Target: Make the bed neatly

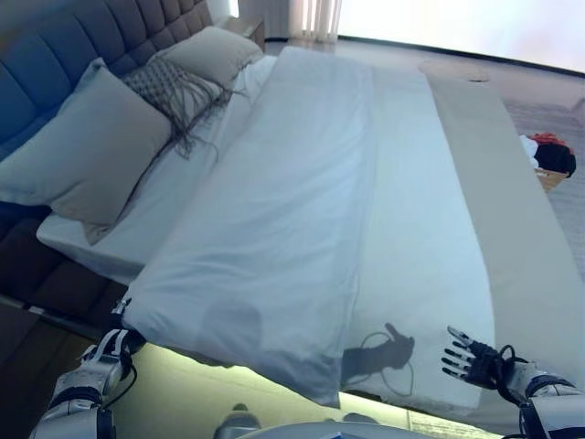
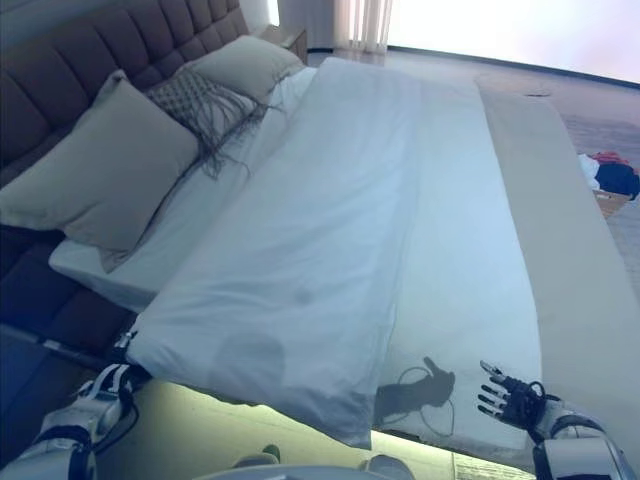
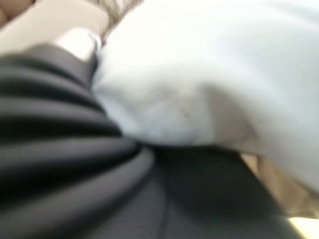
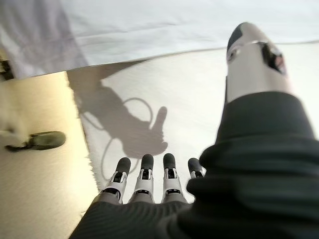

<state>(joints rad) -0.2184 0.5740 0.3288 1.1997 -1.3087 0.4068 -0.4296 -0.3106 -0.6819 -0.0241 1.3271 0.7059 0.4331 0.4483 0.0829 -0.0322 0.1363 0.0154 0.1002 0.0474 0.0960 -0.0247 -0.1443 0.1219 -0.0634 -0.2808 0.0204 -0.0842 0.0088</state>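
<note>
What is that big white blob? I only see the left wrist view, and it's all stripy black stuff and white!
Observer: The white is the duvet. The left hand is at its near corner, by the edge of the bed.
Operator: Where's the other hand?
Observer: The right hand is open above the bare sheet and holds nothing.
Operator: Is the bed covered all over?
Observer: No. The duvet covers only the part nearer the pillows. The sheet beside it lies bare.
</note>
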